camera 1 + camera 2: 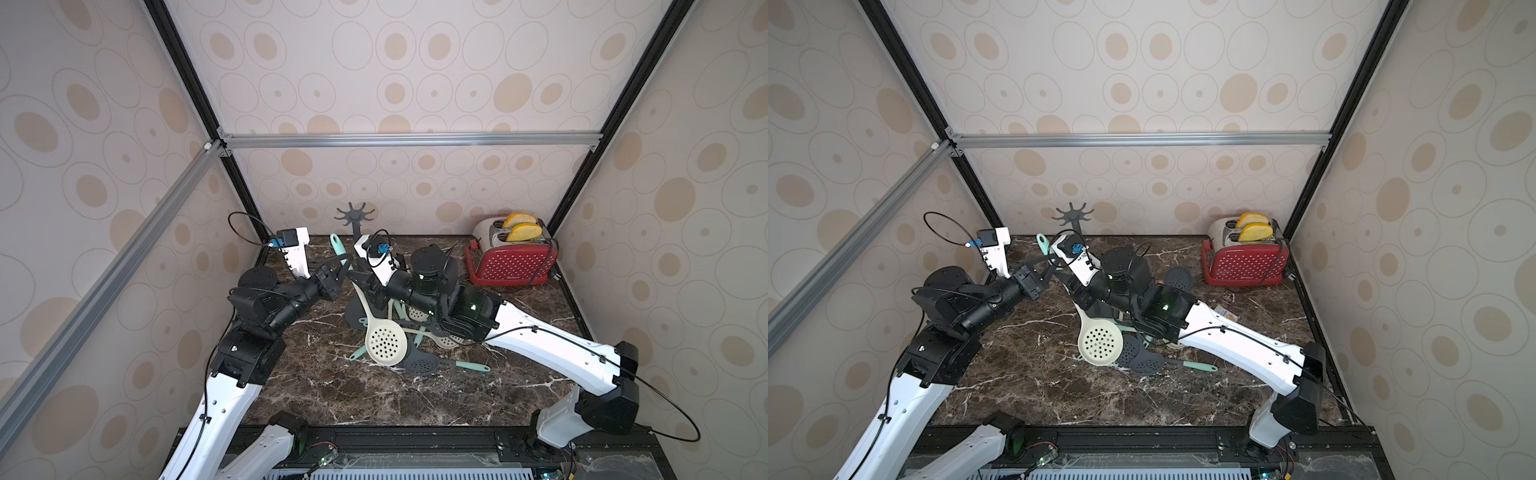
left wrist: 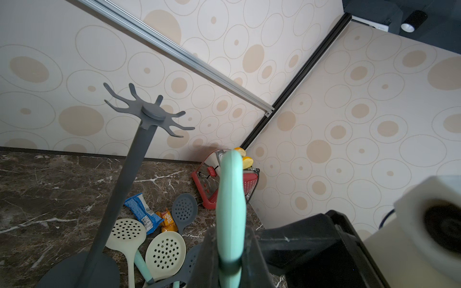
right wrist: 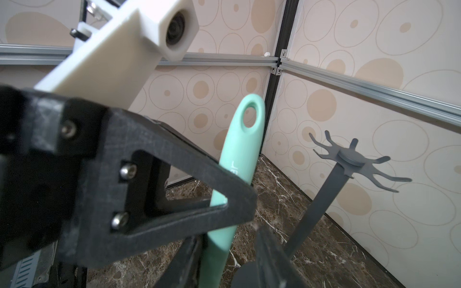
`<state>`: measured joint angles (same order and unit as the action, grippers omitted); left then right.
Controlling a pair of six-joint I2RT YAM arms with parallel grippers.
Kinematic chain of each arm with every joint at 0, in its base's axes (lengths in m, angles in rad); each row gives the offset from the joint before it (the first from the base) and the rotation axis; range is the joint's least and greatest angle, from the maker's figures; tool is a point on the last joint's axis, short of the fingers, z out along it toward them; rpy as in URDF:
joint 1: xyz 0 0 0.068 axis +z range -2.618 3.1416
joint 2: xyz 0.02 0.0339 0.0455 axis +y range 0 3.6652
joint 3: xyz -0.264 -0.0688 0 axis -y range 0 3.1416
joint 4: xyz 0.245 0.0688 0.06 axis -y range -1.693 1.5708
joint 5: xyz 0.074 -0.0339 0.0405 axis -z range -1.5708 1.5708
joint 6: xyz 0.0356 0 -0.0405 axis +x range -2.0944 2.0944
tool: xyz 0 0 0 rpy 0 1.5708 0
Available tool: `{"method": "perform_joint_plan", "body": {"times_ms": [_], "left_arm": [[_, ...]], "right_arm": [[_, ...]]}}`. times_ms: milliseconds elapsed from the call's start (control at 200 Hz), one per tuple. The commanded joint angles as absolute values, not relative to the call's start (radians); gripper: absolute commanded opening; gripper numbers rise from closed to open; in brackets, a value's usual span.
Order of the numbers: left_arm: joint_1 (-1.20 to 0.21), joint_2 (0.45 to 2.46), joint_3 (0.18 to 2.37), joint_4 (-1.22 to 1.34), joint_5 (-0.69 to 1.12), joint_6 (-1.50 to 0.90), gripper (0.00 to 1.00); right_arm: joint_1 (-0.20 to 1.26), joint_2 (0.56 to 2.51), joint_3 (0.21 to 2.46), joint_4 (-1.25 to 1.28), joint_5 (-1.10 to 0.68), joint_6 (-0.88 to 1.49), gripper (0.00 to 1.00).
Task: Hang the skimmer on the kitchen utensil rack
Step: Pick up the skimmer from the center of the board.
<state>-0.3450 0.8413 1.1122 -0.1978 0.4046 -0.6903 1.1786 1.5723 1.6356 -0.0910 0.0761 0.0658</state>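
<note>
rack [image 2: 138,149]: matt grey metal | skimmer handle [image 3: 237,159]: smooth mint plastic | table [image 1: 332,395]: glossy marble

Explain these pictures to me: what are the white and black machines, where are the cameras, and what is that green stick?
Those are two robot arms at a marble table. Two pictures look down from one camera head above; two come from cameras on the arms' wrists. The green stick is the handle of a skimmer, clamped in the left end effector; the right end effector stands open around it. On the table: a grey rack, more skimmers, snack packets, a red toaster.
</note>
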Motion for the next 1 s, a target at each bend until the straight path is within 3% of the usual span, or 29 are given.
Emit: {"method": "perform_joint_plan", "body": {"times_ms": [0,295,466,746,796,886,997], "left_arm": [[-0.354,0.825,1.127,-0.165,0.422,-0.7,0.0],[-0.354,0.823,1.129,-0.144,0.433,-0.722,0.0],[-0.354,0.818,1.124,-0.141,0.433,-0.727,0.0],[-0.353,0.815,1.117,-0.159,0.421,-0.72,0.0],[-0.353,0.813,1.117,-0.162,0.421,-0.716,0.11],[-0.353,0.811,1.128,-0.185,0.418,-0.684,0.45],[-0.353,0.804,1.162,-0.267,0.385,-0.616,0.75]], "right_arm": [[1.181,1.579,1.653,-0.111,0.07,0.05,0.4],[1.18,1.596,1.655,-0.142,0.017,0.031,0.37],[1.18,1.614,1.677,-0.161,0.021,0.03,0.29],[1.18,1.578,1.66,-0.156,0.089,0.072,0.02],[1.181,1.567,1.656,-0.162,0.118,0.099,0.0],[1.161,1.543,1.642,-0.184,0.133,0.147,0.0],[1.111,1.498,1.599,-0.215,0.111,0.22,0.0]]}}
